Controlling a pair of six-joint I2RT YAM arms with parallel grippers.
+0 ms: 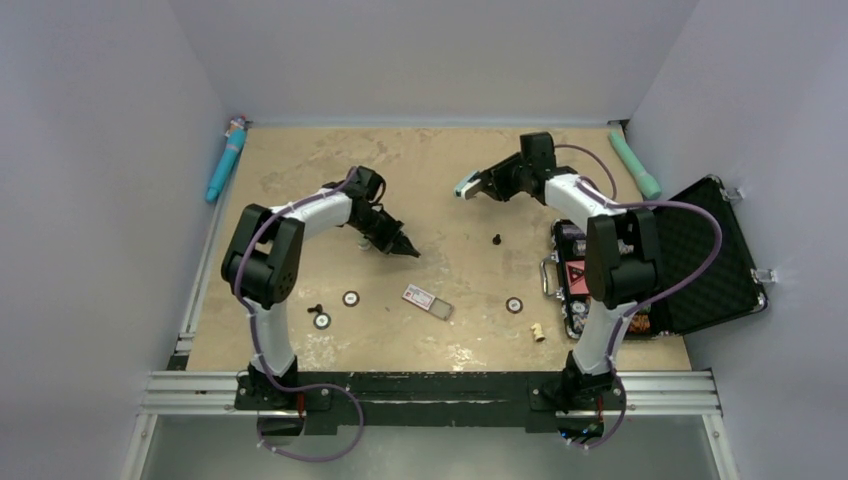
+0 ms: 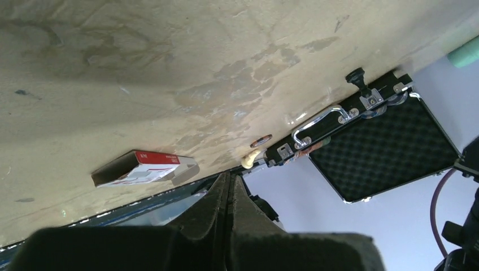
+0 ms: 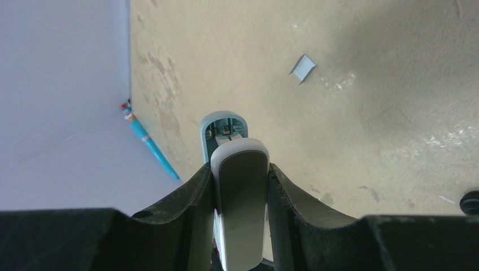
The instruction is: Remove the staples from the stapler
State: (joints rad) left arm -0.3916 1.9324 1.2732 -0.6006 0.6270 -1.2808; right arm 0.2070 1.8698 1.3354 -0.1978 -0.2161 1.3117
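Clamping stapler (image 3: 242, 195) in right end effector (image 3: 239, 168), left end effector (image 2: 227, 183) pressed together, black case (image 1: 712, 258) open at right

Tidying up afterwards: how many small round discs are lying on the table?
3 small round discs: one left of the small box, one next to a black peg, one beside the open case. Arms could hide others.
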